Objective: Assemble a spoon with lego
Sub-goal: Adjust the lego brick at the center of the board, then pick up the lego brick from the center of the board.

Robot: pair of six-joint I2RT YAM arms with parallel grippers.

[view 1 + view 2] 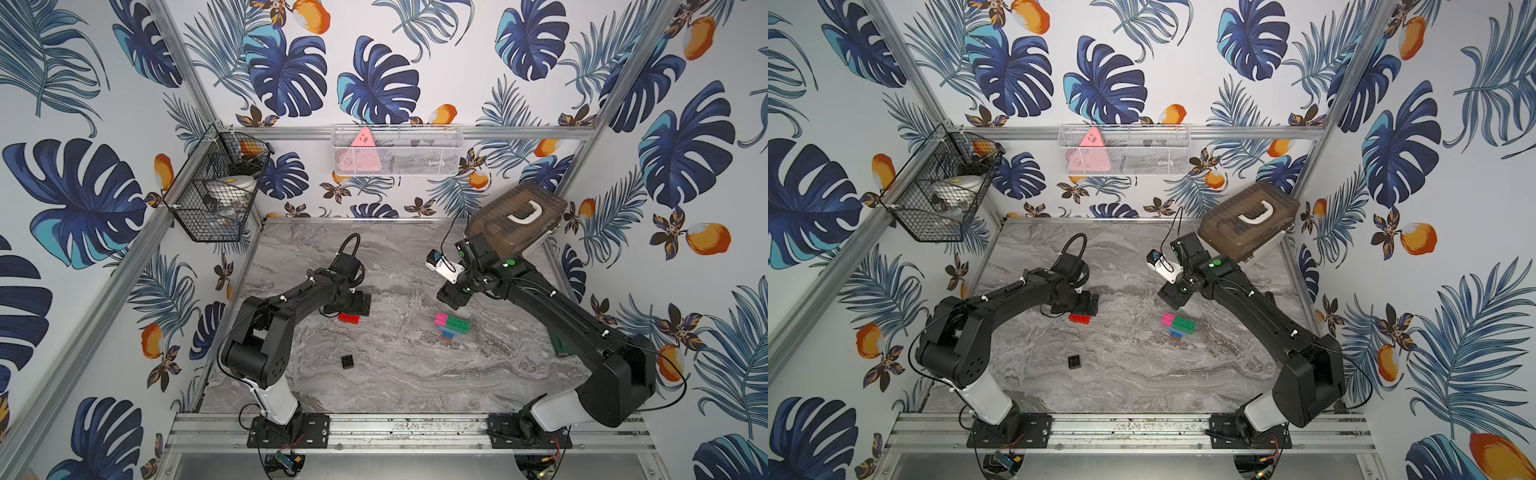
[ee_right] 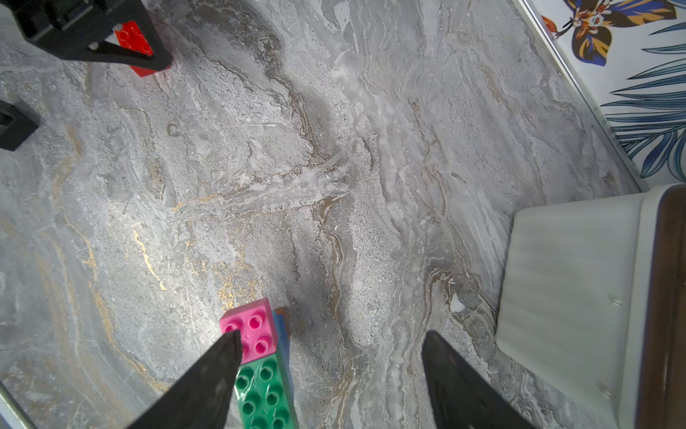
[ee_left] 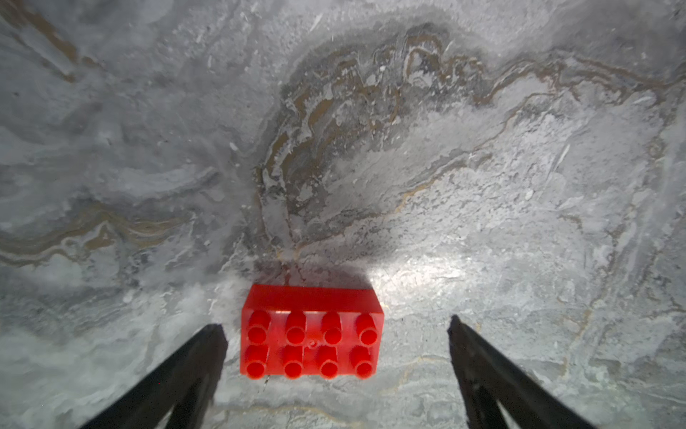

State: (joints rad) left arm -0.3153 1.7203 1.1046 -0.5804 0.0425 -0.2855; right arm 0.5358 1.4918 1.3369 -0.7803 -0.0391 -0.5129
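The partly built spoon (image 1: pixel 453 326) (image 1: pixel 1177 326) lies mid-table: a pink and a green brick side by side on top, with light blue, blue and orange bricks below. In the right wrist view the pink and green bricks of the spoon (image 2: pixel 260 371) sit beside one fingertip. My right gripper (image 1: pixel 453 297) (image 2: pixel 332 334) hangs open just behind the build, holding nothing. A loose red brick (image 1: pixel 353 318) (image 3: pixel 312 330) rests studs-up on the table, and my left gripper (image 1: pixel 351 305) (image 3: pixel 335 323) stands wide open around it, fingers clear of its ends. A black square brick (image 1: pixel 348 361) (image 2: pixel 15 126) lies alone nearer the front.
A box with a brown lid and white handle (image 1: pixel 515 220) (image 2: pixel 579 297) stands at the back right, close to my right arm. A dark green object (image 1: pixel 561 345) is partly hidden under that arm. A black wire basket (image 1: pixel 216 187) and a white mesh basket (image 1: pixel 395 149) hang on the walls.
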